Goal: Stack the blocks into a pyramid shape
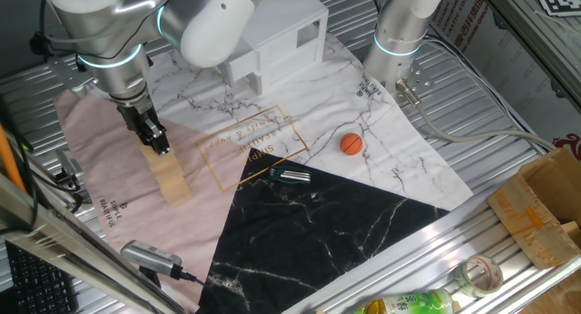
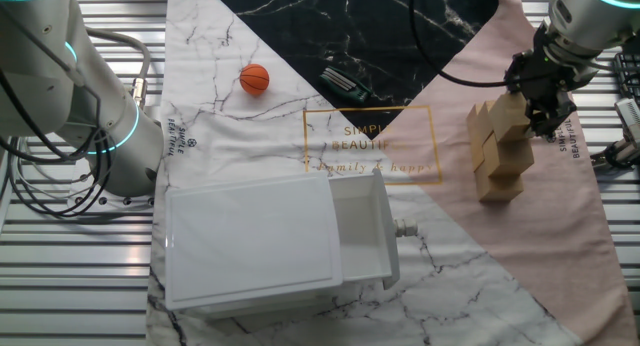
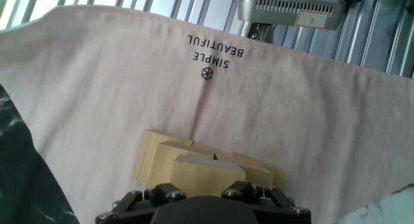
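The blocks (image 1: pixel 171 180) are light wooden cubes stacked in a small pile on the pink part of the cloth. In the other fixed view the pile (image 2: pixel 500 164) rises in steps, with one cube (image 2: pixel 510 116) on top. My gripper (image 1: pixel 159 143) comes down onto that top cube, and its dark fingers (image 2: pixel 545 118) sit against it. In the hand view the held cube (image 3: pixel 207 172) fills the space just ahead of my gripper (image 3: pixel 202 197), with the lower cubes (image 3: pixel 155 156) spread behind it. The fingertips themselves are hidden.
An orange ball (image 1: pixel 351 143) lies on the white marble cloth. The white drawer cabinet stands at the back. A small dark tool (image 1: pixel 290 176) rests near the black cloth. A second arm's base (image 1: pixel 399 33), a cardboard box (image 1: pixel 545 205) and a grey device (image 1: pixel 150 257) ring the cloth.
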Robot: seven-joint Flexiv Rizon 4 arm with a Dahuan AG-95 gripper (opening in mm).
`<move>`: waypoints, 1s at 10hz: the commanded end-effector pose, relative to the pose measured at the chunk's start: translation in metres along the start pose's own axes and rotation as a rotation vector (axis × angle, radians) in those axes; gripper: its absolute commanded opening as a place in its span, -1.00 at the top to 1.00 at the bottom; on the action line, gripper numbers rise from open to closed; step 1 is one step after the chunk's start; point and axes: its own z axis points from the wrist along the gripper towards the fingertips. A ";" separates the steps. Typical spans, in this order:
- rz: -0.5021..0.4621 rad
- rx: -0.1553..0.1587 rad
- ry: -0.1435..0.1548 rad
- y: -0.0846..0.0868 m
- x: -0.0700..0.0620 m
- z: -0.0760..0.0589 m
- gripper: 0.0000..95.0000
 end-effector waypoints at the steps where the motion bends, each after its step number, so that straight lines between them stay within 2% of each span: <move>1: -0.001 0.002 0.002 0.000 0.000 0.000 1.00; 4: -0.009 0.000 0.001 -0.001 0.000 0.002 1.00; 5: -0.012 -0.003 -0.002 -0.002 0.000 0.002 0.60; 7: -0.015 -0.005 -0.005 -0.002 0.000 0.003 0.60; 8: -0.017 -0.004 -0.005 -0.002 0.000 0.003 0.20; 10: -0.020 -0.005 -0.005 -0.002 0.000 0.003 0.20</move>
